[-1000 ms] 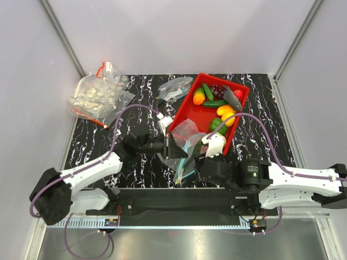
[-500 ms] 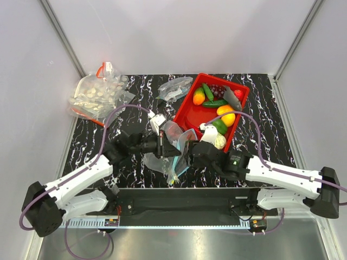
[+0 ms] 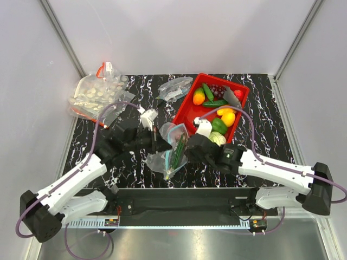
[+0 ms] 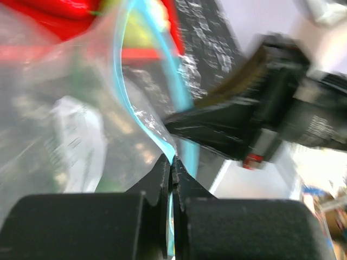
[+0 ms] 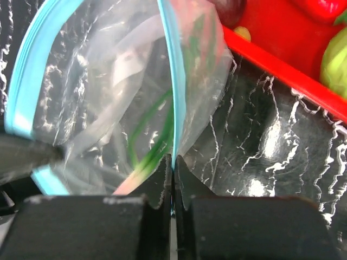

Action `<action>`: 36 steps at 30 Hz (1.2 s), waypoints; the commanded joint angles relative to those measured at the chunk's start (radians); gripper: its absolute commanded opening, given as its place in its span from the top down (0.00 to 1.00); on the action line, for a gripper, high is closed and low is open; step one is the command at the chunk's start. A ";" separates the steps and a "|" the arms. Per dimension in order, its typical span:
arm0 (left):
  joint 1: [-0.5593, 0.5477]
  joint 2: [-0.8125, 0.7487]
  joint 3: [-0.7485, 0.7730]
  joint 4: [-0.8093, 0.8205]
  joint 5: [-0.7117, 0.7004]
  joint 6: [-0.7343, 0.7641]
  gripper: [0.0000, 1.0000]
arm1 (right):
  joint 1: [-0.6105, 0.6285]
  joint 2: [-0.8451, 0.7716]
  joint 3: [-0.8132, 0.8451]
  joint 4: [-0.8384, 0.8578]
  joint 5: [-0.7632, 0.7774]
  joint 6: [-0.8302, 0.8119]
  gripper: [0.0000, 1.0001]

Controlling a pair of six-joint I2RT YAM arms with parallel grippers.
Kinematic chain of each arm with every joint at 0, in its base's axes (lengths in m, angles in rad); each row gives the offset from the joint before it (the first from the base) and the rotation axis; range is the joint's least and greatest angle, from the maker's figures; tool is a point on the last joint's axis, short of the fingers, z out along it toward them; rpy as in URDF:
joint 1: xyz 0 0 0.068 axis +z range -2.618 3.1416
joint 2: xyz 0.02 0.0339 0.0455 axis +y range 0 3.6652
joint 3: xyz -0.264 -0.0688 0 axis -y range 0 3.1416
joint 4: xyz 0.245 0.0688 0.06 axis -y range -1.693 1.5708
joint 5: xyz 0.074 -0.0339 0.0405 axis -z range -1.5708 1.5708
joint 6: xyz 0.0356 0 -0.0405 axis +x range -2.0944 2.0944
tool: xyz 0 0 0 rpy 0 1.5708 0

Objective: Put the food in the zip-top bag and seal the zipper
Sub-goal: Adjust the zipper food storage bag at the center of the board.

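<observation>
Inside zip-top bag (image 3: 171, 132): 1 long grn item (image 3: 177, 154).

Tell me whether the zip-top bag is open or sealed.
Open: on the zip-top bag, the zipper strips bow wide apart; the left gripper and right gripper each pinch one side.

No writing is showing clearly enough to read. A white patch (image 4: 78, 142) on the zip-top bag (image 4: 38, 81) is carrying dark print, blurring beyond reading in the left wrist view.
</observation>
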 commanded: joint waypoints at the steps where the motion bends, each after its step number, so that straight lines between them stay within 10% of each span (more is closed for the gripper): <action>1: 0.035 -0.010 0.155 -0.173 -0.144 0.067 1.00 | -0.008 0.050 0.219 -0.119 0.051 -0.079 1.00; 11: 0.041 -0.005 0.509 -0.738 -0.669 0.156 1.00 | -0.008 0.391 0.862 -0.307 -0.129 -0.341 1.00; 19: -0.006 0.091 0.516 -0.569 -0.293 0.103 1.00 | -0.115 0.257 0.685 -0.343 0.050 -0.308 1.00; 26: 0.144 0.010 0.597 -0.928 -0.853 0.208 1.00 | -0.098 0.452 0.746 -0.177 -0.418 -0.369 1.00; 36: 0.163 0.073 0.604 -0.884 -0.723 0.255 0.99 | -0.173 0.512 0.714 -0.260 -0.309 -0.389 1.00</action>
